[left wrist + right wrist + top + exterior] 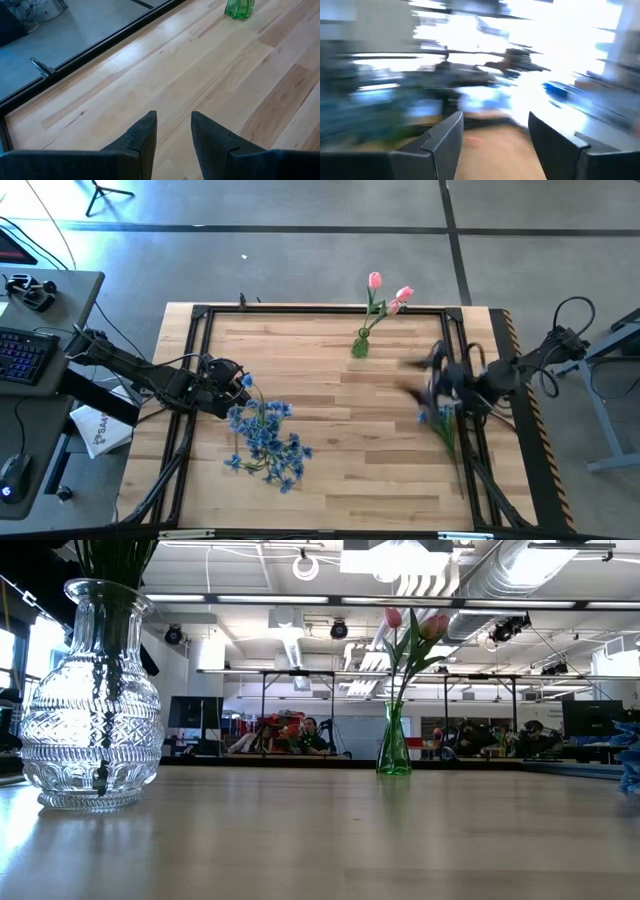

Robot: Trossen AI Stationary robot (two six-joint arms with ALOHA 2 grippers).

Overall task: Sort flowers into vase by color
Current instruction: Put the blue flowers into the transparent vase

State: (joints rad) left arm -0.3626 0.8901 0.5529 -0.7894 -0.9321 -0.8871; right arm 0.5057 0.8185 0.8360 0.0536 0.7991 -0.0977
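Observation:
Blue flowers stand bunched in a clear cut-glass vase at the table's near left. Three pink tulips stand in a small green vase at the far middle. One more blue flower lies by the right edge, its stem running toward the near side. My right gripper is blurred above that flower. It is open, and the right wrist view shows nothing between its fingers. My left gripper is open over bare wood beside the blue bunch.
A black metal frame runs around the tabletop. A desk with a keyboard stands left of the table. People sit far off in the room behind. Bare wood lies in the table's middle.

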